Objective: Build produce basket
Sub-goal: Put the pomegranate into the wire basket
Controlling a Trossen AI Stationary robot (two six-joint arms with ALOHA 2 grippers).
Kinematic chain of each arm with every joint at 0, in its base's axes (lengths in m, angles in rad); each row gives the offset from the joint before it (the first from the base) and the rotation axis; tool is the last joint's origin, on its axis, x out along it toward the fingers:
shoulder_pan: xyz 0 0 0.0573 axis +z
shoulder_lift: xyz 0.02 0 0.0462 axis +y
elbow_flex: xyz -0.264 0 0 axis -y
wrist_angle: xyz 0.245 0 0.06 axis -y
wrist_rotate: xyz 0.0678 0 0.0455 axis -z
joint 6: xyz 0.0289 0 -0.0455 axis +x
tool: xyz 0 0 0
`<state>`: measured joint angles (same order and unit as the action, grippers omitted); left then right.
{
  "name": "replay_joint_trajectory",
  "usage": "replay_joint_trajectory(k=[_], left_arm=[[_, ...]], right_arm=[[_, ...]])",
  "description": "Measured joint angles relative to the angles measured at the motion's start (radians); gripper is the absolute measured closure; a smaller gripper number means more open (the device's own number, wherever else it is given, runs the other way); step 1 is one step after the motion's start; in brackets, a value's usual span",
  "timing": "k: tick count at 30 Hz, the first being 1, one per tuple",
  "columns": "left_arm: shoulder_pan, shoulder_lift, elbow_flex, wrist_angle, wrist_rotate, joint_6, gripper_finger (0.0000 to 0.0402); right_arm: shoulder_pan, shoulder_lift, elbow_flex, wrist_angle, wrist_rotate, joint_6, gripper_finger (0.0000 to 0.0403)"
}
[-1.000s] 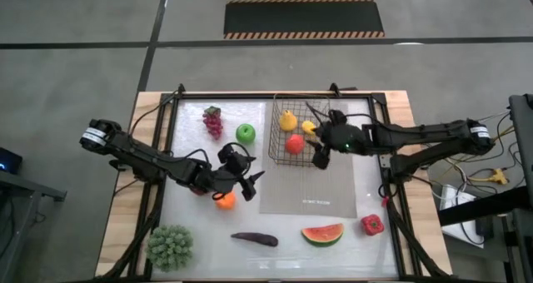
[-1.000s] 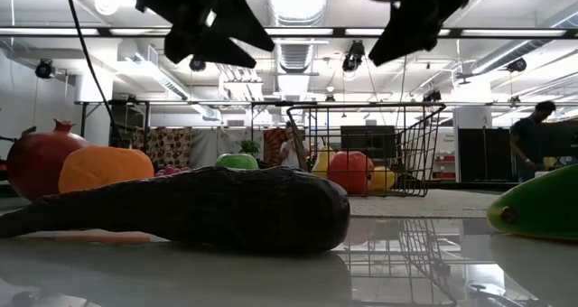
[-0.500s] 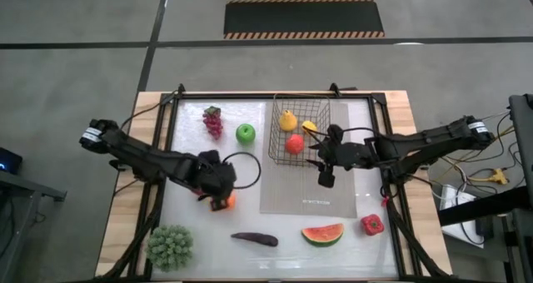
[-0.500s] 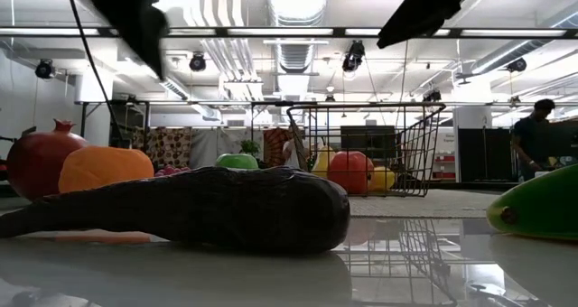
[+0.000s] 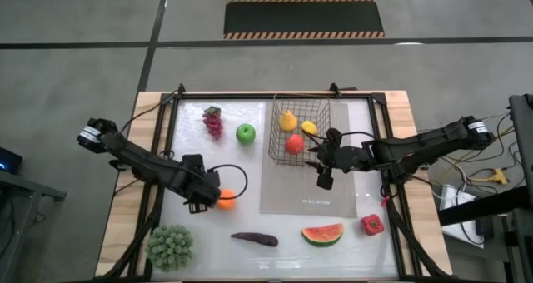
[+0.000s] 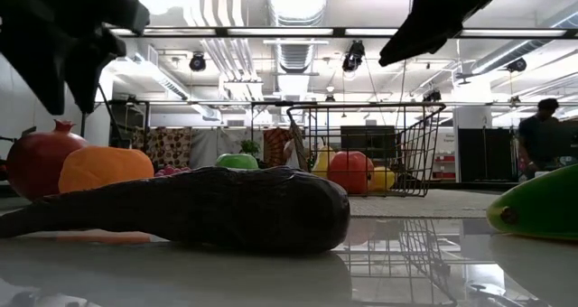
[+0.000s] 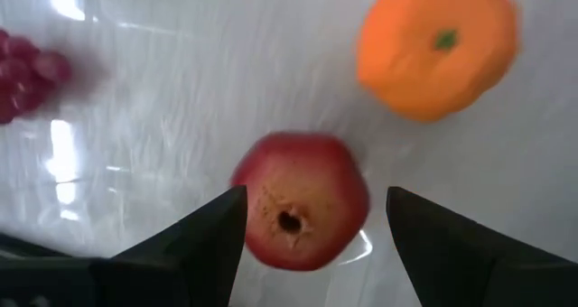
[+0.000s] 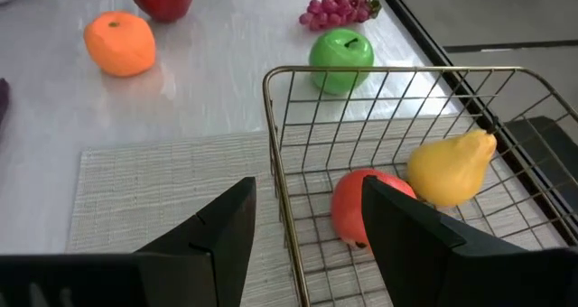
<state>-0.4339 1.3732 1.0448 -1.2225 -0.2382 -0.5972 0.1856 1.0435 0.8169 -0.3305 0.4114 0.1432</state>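
Fingers spread, left gripper (image 7: 312,221) hovers over a round red pomegranate-like fruit (image 7: 301,213) beside the orange (image 5: 226,200), apparently lining up a pick. Right gripper (image 8: 307,218), also empty-handed, waits beside the brass-coloured wire-mesh basket (image 5: 279,141) (pear, red fruit inside).
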Motion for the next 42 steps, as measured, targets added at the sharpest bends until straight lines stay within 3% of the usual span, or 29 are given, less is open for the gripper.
replay_joint_trajectory(k=[17, 30, 42], left_arm=[[0.000, -0.122, -0.014, 0.005, 0.044, -0.090, 0.0151], [0.000, -0.132, -0.020, 0.009, 0.095, -0.177, 0.0009], [0.001, -0.058, -0.066, 0.010, 0.047, -0.050, 0.0015]], right_arm=[[0.000, 0.000, 0.000, 0.029, 0.000, -0.005, 0.0216], [0.000, 0.000, -0.007, 0.030, 0.000, 0.005, 0.0216], [0.000, 0.000, -0.023, 0.030, 0.000, 0.016, 0.0216]])
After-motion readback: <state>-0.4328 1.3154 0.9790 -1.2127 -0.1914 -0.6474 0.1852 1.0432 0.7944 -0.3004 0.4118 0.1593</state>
